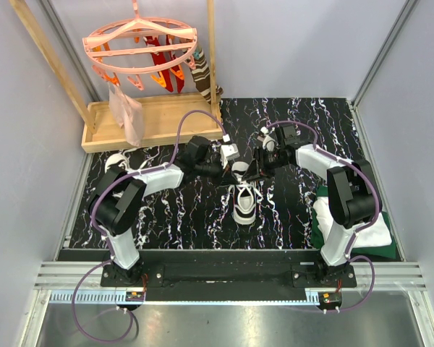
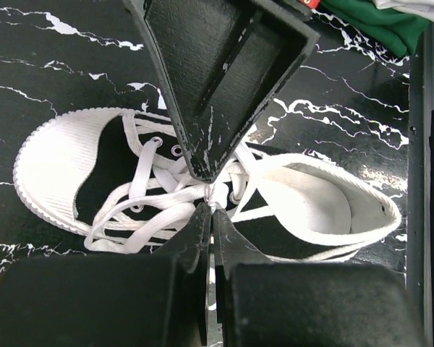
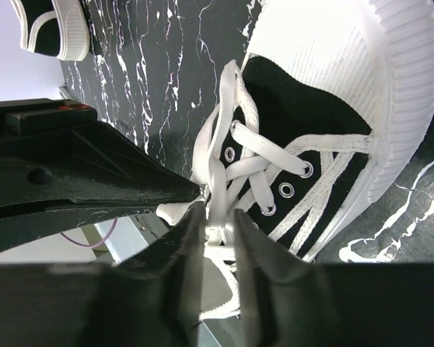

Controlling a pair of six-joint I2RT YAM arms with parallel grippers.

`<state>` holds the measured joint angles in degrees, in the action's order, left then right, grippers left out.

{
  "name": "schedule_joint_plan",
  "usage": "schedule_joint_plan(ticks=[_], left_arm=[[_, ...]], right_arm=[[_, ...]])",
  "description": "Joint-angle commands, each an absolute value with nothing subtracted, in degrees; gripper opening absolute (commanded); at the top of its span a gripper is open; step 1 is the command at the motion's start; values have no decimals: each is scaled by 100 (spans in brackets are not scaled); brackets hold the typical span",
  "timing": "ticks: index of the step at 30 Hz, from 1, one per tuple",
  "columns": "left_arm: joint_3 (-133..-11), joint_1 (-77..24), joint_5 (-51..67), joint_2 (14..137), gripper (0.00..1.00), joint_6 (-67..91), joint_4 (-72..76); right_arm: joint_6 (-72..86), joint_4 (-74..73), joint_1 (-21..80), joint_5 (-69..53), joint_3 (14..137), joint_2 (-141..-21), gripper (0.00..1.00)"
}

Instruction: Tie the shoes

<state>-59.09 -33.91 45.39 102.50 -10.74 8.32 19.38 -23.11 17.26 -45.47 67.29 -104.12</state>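
Note:
One black sneaker with a white toe cap (image 1: 244, 202) lies in the middle of the marbled table, toe toward the back. My left gripper (image 1: 233, 168) and right gripper (image 1: 255, 169) meet tip to tip over its laces. In the left wrist view the left gripper (image 2: 212, 205) is shut on a white lace (image 2: 175, 195) just above the sneaker (image 2: 108, 173). In the right wrist view the right gripper (image 3: 218, 217) is closing around a lace strand (image 3: 224, 137) that rises taut from the sneaker (image 3: 304, 123). The second sneaker (image 1: 120, 160) lies at the left, also in the right wrist view (image 3: 50, 25).
A wooden tray (image 1: 159, 119) stands at the back left under a pink clip hanger (image 1: 141, 47) with a striped sock (image 1: 202, 72). A folded white-and-green cloth (image 1: 354, 224) lies at the right edge, also in the left wrist view (image 2: 376, 18).

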Motion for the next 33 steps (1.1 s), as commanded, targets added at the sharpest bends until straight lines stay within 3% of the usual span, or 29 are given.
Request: schedule_joint_plan(ticks=[1,10,33], left_arm=[[-6187,-3419,4518,10292,0,-1221,800],[-6380,-3463,4430,10371,0,-1380,457],[-6907,-3524,4193,10679,0,-1362,-307]], right_arm=[[1881,-2329,1758,-4518,7005,-10380,19],[1898,-2303,1758,-4526,7005,-10257,0],[1854,-1978,1767,-4799,6759,-9905,1]])
